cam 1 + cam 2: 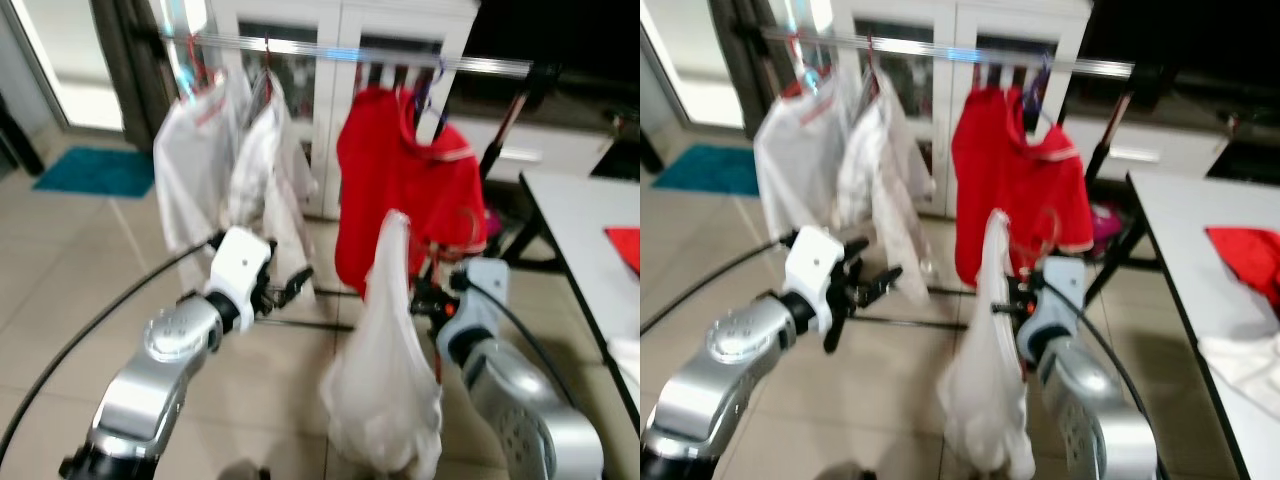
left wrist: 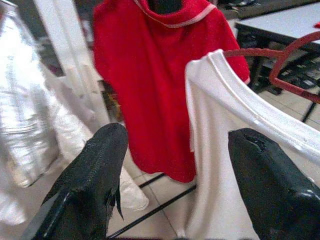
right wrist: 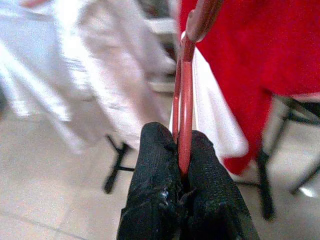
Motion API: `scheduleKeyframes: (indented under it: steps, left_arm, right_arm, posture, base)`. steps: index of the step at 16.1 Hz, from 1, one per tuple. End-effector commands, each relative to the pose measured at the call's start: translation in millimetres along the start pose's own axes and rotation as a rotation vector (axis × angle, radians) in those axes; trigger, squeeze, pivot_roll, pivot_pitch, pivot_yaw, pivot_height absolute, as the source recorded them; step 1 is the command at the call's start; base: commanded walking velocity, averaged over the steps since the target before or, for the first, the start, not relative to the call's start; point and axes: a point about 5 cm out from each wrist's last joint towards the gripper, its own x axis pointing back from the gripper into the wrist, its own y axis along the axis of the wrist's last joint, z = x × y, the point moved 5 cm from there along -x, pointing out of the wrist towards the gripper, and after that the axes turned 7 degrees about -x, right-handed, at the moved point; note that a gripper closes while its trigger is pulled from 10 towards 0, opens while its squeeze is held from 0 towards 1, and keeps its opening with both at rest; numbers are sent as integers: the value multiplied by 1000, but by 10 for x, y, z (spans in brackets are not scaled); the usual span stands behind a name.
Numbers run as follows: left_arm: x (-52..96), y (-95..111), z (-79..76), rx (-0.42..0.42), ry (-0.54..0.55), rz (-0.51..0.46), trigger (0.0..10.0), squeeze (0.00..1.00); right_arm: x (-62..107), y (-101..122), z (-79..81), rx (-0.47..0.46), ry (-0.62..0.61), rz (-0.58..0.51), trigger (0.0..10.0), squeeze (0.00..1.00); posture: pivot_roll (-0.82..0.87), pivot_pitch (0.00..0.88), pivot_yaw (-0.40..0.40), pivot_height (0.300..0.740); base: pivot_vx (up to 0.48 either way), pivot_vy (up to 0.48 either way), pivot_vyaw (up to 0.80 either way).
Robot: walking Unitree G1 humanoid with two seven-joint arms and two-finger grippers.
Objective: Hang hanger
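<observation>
Right gripper jaws clamp the red hanger; left gripper jaws gape.

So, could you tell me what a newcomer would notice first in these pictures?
Probably the red shirt hanging on the clothes rail, bright beside two white garments. Next, the white shirt dangling in front of the robot on a red hanger, pinched in the right tool. The left tool is open beside it.

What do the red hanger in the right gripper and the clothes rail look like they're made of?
The red hanger, pinched in the right gripper, looks like thin coated wire or slim plastic: narrow, smooth, glossy. The clothes rail looks like bare metal: silvery with bright glints.
</observation>
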Motion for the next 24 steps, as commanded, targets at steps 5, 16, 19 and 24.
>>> scheduleKeyframes:
  steps: [5, 16, 19, 24]
  left_arm:
    - [-119, 85, 138, 48, 42, -28, 10000, 1000]
    - [-482, 59, -156, 358, -70, -8, 10000, 0]
    - [-537, 96, -120, 408, -64, -23, 7333, 0]
    - [-520, 84, -117, 346, -61, -2, 0, 0]
  right_arm:
    - [90, 222, 378, 110, 276, -44, 0, 0]
    - [182, 411, 711, 225, 451, -86, 0, 0]
    - [190, 440, 746, 248, 468, -90, 0, 0]
    - [166, 449, 730, 262, 453, -93, 0, 0]
  posture:
    - [-15, 51, -24, 740]
    - [-47, 34, -13, 740]
    - [-51, 27, -9, 740]
    - [-39, 30, -10, 740]
  base:
    - [0, 0, 0]
    - [0, 0, 0]
    - [0, 0, 0]
    - [0, 0, 0]
